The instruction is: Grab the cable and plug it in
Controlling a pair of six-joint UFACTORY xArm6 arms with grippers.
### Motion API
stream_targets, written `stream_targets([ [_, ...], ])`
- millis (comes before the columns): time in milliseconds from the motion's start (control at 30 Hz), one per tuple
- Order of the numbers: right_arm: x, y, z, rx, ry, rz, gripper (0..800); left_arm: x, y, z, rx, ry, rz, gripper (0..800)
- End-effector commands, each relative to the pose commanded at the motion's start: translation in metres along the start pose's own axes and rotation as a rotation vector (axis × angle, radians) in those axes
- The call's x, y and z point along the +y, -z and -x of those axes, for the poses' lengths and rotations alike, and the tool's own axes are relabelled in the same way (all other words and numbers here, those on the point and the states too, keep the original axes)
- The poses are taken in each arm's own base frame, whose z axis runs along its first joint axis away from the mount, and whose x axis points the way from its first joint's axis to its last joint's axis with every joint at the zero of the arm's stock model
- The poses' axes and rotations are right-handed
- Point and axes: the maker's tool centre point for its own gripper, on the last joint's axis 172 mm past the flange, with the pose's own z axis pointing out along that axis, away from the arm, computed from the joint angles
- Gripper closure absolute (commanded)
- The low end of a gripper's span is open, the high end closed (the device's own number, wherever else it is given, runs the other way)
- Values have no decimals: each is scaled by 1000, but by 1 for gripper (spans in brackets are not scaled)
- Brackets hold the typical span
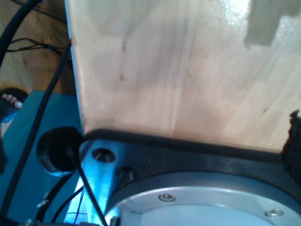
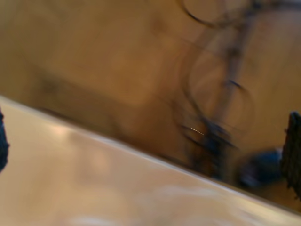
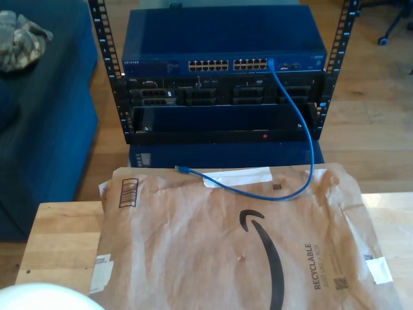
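Observation:
In the exterior view the thin blue cable (image 3: 308, 139) has one end plugged into a port (image 3: 271, 62) of the blue network switch (image 3: 222, 45) in the rack. It hangs down, curves across the brown paper mailer (image 3: 239, 245), and its free plug (image 3: 181, 169) lies on the mailer's far edge. My first gripper (image 1: 148, 150) looks down on a wooden table top (image 1: 188, 70) beside an arm's metal base (image 1: 197, 202), with one dark fingertip (image 1: 295, 141) at the picture's edge. My second gripper (image 2: 148, 146) is open over a blurred table edge (image 2: 117, 188), its fingertips (image 2: 294, 150) wide apart with nothing between them.
The black rack (image 3: 222, 106) stands on the floor beyond the wooden table (image 3: 61, 239). A blue sofa (image 3: 45, 116) fills the exterior view's left. A white rounded object (image 3: 45, 298) sits at that view's bottom left. Black cables (image 1: 33, 127) and a person's foot (image 1: 10, 101) lie near the arm base.

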Motion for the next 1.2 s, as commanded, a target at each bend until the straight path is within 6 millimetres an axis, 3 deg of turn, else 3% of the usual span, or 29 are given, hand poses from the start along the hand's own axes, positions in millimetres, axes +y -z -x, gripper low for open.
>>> stream_targets([
  [100,41,-23,25,-72,3,23,2,0,-1,1,-2,0,0,0],
  [233,64,-51,45,-112,20,13,1,0,-1,1,-2,0,0,0],
  [367,96,-91,94,-245,-59,14,1,0,-1,1,-2,0,0,0],
  [500,90,-119,99,-199,-26,-13,1,0,-1,1,-2,0,0,0],
  [567,90,-130,112,-217,-40,-18,0,0,-1,1,-2,0,0,0],
  [700,90,-134,115,-220,-80,-36,0,0,-1,1,-2,0,0,0],
  [867,69,-147,134,-280,-164,-116,0,0,-1,1,-2,0,0,0],
  [1200,65,-155,147,-336,-164,-124,0,0,-1,1,-2,0,0,0],
])
